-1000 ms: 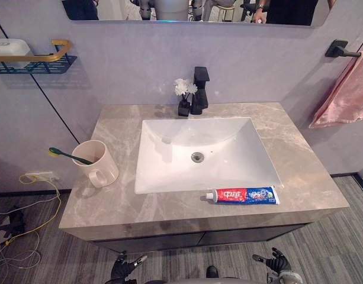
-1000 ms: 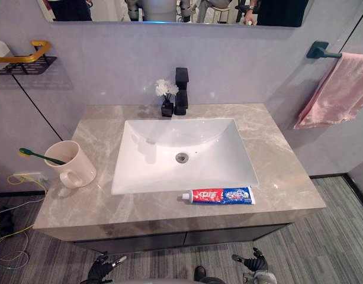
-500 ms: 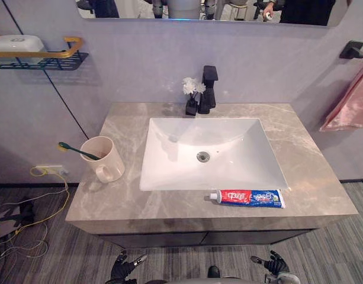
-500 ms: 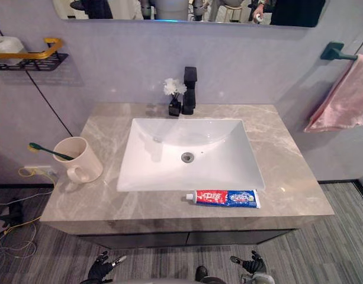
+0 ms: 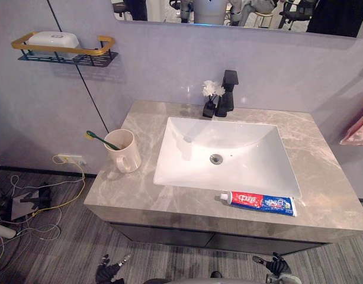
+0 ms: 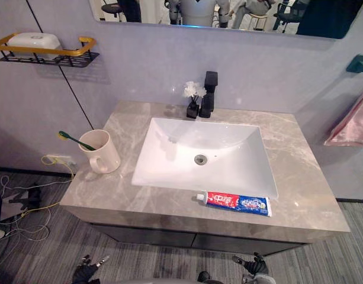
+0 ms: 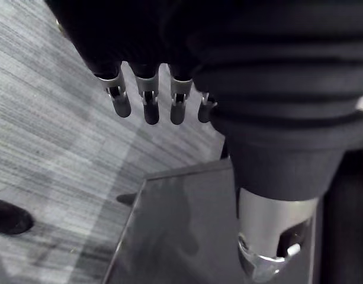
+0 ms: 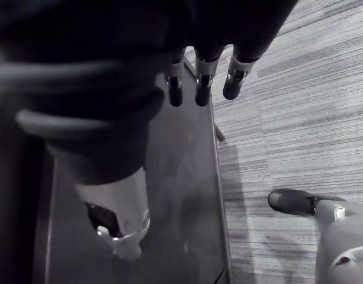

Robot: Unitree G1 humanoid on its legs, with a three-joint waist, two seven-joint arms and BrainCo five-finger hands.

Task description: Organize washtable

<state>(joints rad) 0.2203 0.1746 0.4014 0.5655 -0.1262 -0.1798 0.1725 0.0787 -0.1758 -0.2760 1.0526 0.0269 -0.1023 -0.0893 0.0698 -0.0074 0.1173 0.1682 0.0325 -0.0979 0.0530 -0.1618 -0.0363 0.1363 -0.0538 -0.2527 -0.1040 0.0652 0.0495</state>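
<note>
A red, white and blue toothpaste tube (image 5: 263, 202) lies on the marble washtable (image 5: 134, 195) along the front rim of the white sink (image 5: 225, 157). A cream mug (image 5: 125, 151) stands at the table's left end with a green toothbrush (image 5: 102, 139) leaning out of it. My left hand (image 5: 108, 273) hangs low in front of the cabinet, fingers relaxed and empty. My right hand (image 5: 275, 264) hangs low at the right, likewise open and empty. Both hands are well below the tabletop.
A black faucet (image 5: 227, 101) and a small black vase of white flowers (image 5: 210, 97) stand behind the sink. A wall shelf (image 5: 64, 52) with a white soap box (image 5: 53, 40) hangs upper left. A pink towel (image 5: 359, 125) hangs at the right. Cables (image 5: 33, 204) lie on the floor left.
The camera has shifted, so the whole washtable sits further right in view and more floor shows at the left. The objects have not moved, but my left hand has.
</note>
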